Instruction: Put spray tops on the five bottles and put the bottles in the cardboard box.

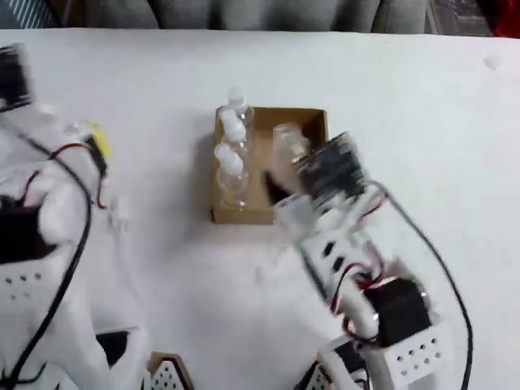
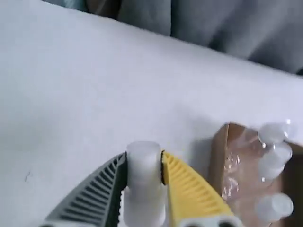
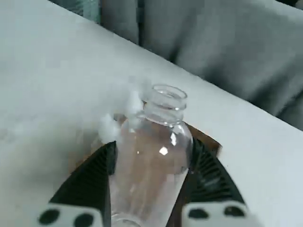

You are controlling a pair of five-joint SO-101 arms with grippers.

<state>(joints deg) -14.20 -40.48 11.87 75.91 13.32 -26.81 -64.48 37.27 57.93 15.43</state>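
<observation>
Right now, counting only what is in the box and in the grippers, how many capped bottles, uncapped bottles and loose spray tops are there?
Capped bottles in the cardboard box: 3
Uncapped bottle in the right gripper: 1
Loose spray top in the left gripper: 1
Total: 5

My left arm [image 1: 57, 215] stands by the tabletop's left edge, wrist pointing toward the far edge, and my left gripper [image 2: 143, 160] is out ahead of it. Its grey finger [image 2: 102, 189] and yellow finger [image 2: 189, 189] are closed on a white spray top [image 2: 142, 184], one pressing on each side.

My right arm [image 1: 357, 268] rises from the near edge, right of centre, and leans in toward the middle of the tabletop. My right gripper [image 3: 154, 146] is at its tip, and the two black fingers [image 3: 92, 175] clamp the sides of a clear open-necked bottle [image 3: 151, 165].
</observation>
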